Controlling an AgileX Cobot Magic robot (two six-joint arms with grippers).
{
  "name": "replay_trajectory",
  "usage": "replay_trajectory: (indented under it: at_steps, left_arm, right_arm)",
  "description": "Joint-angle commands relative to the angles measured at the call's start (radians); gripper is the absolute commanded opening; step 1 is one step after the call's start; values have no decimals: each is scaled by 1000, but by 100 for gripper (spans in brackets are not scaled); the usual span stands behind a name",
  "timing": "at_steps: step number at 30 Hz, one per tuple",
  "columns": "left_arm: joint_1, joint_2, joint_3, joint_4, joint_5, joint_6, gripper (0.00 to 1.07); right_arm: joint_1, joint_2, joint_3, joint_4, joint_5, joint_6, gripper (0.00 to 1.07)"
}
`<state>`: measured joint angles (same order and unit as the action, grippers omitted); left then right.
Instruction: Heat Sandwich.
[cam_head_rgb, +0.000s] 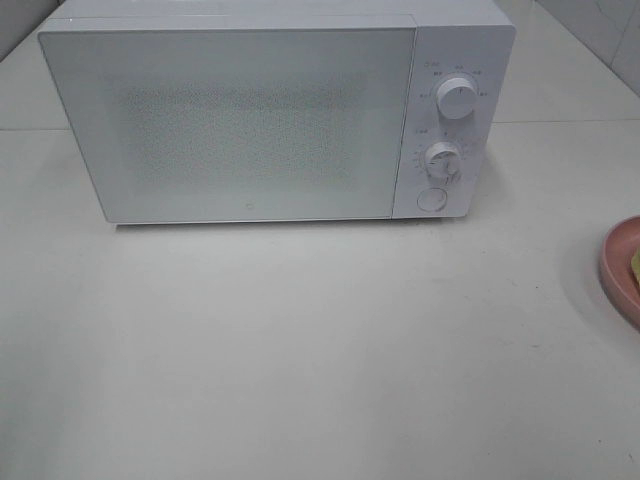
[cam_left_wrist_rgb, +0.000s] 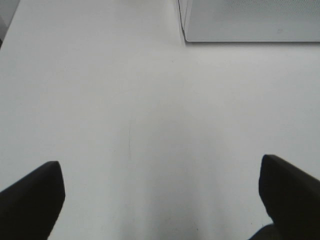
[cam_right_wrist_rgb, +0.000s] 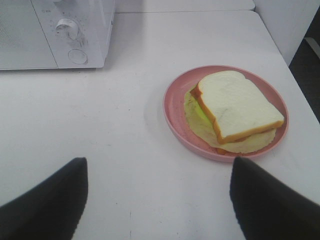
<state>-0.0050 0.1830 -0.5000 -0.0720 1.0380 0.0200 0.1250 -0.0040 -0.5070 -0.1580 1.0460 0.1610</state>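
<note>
Sandwich (cam_right_wrist_rgb: 235, 107) on pink plate (cam_right_wrist_rgb: 175, 107), apart from spread, empty right claw (cam_right_wrist_rgb: 157, 200). Left claw (cam_left_wrist_rgb: 160, 200) likewise spread over bare white desk (cam_left_wrist_rgb: 125, 110). Closed white microwave (cam_head_rgb: 240, 115) behind.

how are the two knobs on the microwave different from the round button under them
The two knobs stick out from the microwave panel and have printed marks ringed around them; the round button lies nearly flat, with no marks visible. Each knob has a raised grip bar across its face; the button's face is plain. All three are round, white, and stacked in one column right of the shut door.
</note>
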Motion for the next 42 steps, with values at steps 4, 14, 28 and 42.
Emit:
replay_trajectory:
  at_steps: [4, 14, 28, 42]
  left_arm:
    - [80, -115, 5, -1, -2, -3, 98]
    - [81, -215, 5, -1, -3, -3, 98]
    - [81, -214, 5, -1, -3, -3, 98]
    - [81, -213, 5, 0, -3, -3, 98]
  right_arm:
    - [-7, -27, 1, -5, -1, -6, 76]
    - [-7, -26, 1, -5, -1, -6, 76]
    - [-7, -26, 1, -5, -1, -6, 76]
    - [-7, -26, 1, -5, -1, -6, 76]
